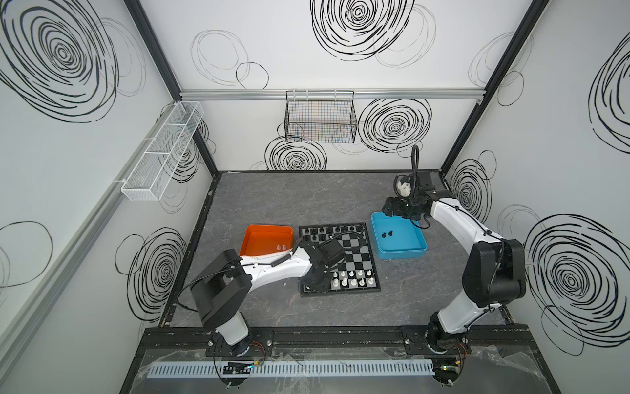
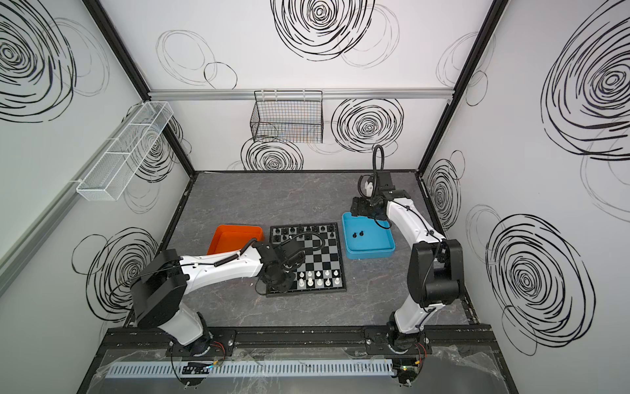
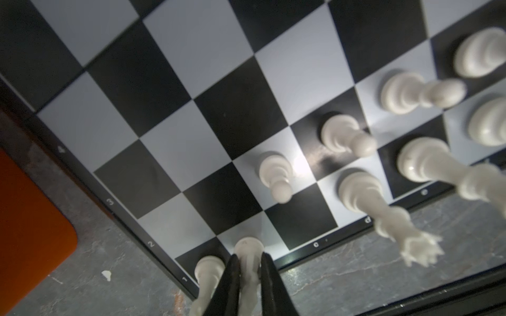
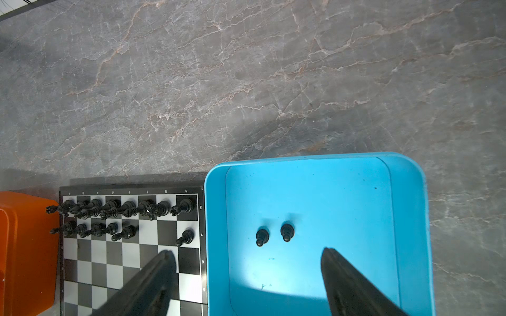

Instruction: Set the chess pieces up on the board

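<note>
The left arm (image 1: 272, 269) is bent low over the near left corner of the board (image 3: 175, 153), a white piece (image 3: 247, 249) on an edge square being clasped by the left gripper (image 3: 249, 258), while the right gripper (image 4: 246, 251) is held agape above the blue tray (image 4: 410, 219), in which two black pawns (image 4: 262, 236) stand.

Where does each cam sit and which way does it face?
Top views: stereo pair high at the front, looking down and back over the table, board, orange tray, blue tray; left arm and right arm show whole.
Left wrist: low over the board's white-side corner, looking along the left gripper, shut on a white piece.
Right wrist: above the blue tray, looking down past the open right gripper at two black pawns.
Shared: board in all views; blue tray and pawns in both top views and right wrist.
</note>
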### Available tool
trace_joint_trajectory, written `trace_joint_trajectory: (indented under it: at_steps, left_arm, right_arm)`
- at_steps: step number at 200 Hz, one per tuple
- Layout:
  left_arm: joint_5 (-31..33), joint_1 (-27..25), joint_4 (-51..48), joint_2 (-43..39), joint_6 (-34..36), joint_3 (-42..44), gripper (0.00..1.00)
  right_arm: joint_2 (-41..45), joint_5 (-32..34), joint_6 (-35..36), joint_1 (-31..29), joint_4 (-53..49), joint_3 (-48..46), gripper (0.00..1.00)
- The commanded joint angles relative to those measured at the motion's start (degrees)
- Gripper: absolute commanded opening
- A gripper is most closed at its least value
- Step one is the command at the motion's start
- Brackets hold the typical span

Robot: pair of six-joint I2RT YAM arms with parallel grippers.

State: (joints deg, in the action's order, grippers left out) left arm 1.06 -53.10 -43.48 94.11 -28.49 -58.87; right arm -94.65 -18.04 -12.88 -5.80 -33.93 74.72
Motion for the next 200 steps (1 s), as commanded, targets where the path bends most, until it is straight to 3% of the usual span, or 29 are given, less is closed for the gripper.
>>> trace_joint_trajectory:
  at_steps: [1, 68, 200]
  left_arm:
    - [-0.51, -0.28, -0.53, 0.50, -0.11, -1.61, 0.19]
    - [-0.31, -0.26, -0.46, 0.57, -0.19, -1.39, 0.21]
    - [3.21, 0.05, -6.70, -1.18, 0.09, -9.21, 0.40]
  right_arm:
    - [-0.48, -0.22, 0.43, 0.09, 0.36, -0.46, 0.87]
    - [-0.54, -0.27, 0.45, 0.09, 0.50, -0.59, 0.87]
    - [0.14, 0.85, 0.46, 0.18, -0.06, -0.26, 0.87]
